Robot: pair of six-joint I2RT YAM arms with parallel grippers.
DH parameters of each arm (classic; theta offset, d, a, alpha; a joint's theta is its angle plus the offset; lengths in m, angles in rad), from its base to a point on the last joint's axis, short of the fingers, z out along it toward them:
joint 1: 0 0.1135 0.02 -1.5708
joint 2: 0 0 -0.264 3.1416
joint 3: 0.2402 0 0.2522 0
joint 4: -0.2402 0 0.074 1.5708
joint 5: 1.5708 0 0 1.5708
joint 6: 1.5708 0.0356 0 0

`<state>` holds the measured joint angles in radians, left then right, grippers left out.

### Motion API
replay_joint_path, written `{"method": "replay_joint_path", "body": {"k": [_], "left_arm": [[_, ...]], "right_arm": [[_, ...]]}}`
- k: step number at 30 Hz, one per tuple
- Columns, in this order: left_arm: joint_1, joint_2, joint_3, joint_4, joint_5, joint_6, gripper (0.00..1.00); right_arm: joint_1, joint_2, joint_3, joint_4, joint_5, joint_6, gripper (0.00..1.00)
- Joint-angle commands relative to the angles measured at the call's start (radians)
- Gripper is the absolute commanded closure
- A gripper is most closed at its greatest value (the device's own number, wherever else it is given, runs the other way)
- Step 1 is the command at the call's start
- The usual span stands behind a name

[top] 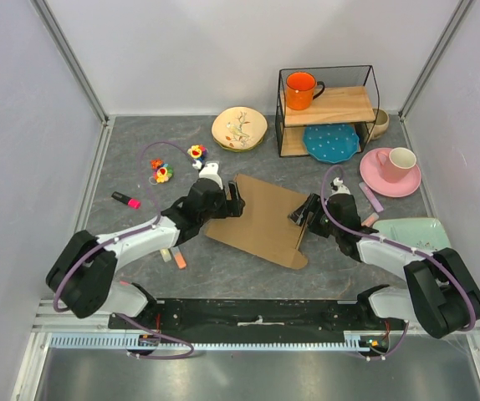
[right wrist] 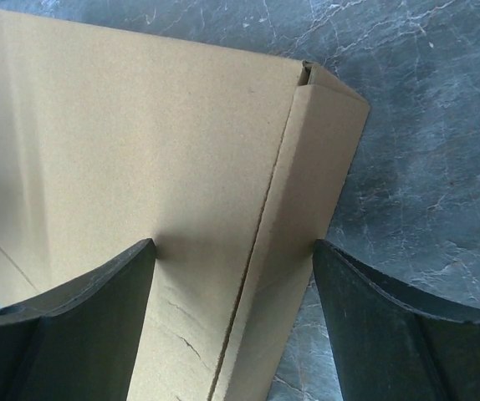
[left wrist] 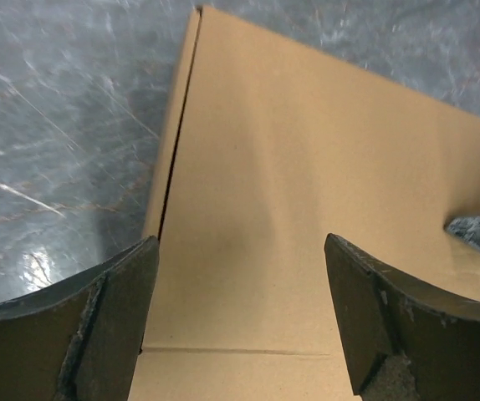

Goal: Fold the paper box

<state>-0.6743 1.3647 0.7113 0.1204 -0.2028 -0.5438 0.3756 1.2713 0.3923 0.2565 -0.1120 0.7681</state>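
Two arms meet over the box [top: 261, 221], which lies near the middle of the table [top: 240, 280], mostly flat and turned at an angle to the table edges. My left gripper [top: 233, 200] is at the box's left, far corner, and my right gripper [top: 301, 215] is at its right edge.

In the left wrist view the left gripper [left wrist: 240, 317] has its fingers [left wrist: 106, 326] spread wide with nothing pinched between them. Plain brown panel fills the gap below. A crease runs across the panel close to the fingertips, and the box's left edge shows as a doubled layer against the grey table.

In the right wrist view the right gripper [right wrist: 233, 326] is also spread wide. Its fingers [right wrist: 98, 334] straddle the box's [right wrist: 140, 142] side flap: one over the main panel, the other just beside the flap's outer edge. I cannot tell whether either finger touches the cardboard. The flap is folded up along a long crease, and a small tab shows at its far corner.

Behind the box stand a shelf [top: 328, 106] with an orange mug [top: 300, 89] on top and a blue plate [top: 330, 142] underneath. A floral plate [top: 239, 128] sits left of the shelf, a pink cup [top: 400, 160] right of it. A pink marker [top: 125, 200] lies well apart on the left.
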Motion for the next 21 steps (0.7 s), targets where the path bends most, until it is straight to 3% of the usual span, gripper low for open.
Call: {"method": "replay_joint_path", "body": {"k": [1, 8, 14, 17, 21], "left_arm": [[0.007, 0.062, 0.010, 0.013, 0.134, -0.051, 0.15], [0.054, 0.076, -0.081, 0.084, 0.118, -0.102, 0.18], [0.068, 0.076, -0.121, 0.114, 0.152, -0.139, 0.30], [0.068, -0.031, -0.200, 0.198, 0.109, -0.171, 0.27], [0.068, -0.182, -0.162, 0.134, 0.033, -0.160, 0.16]], "right_arm": [[-0.003, 0.030, -0.003, -0.095, 0.038, -0.055, 0.18], [-0.004, 0.033, -0.001, -0.095, 0.046, -0.062, 0.19], [-0.009, 0.019, -0.013, -0.095, 0.057, -0.066, 0.19], [-0.010, -0.015, -0.012, -0.112, 0.067, -0.067, 0.18], [-0.010, -0.038, 0.009, -0.144, 0.090, -0.078, 0.17]]}}
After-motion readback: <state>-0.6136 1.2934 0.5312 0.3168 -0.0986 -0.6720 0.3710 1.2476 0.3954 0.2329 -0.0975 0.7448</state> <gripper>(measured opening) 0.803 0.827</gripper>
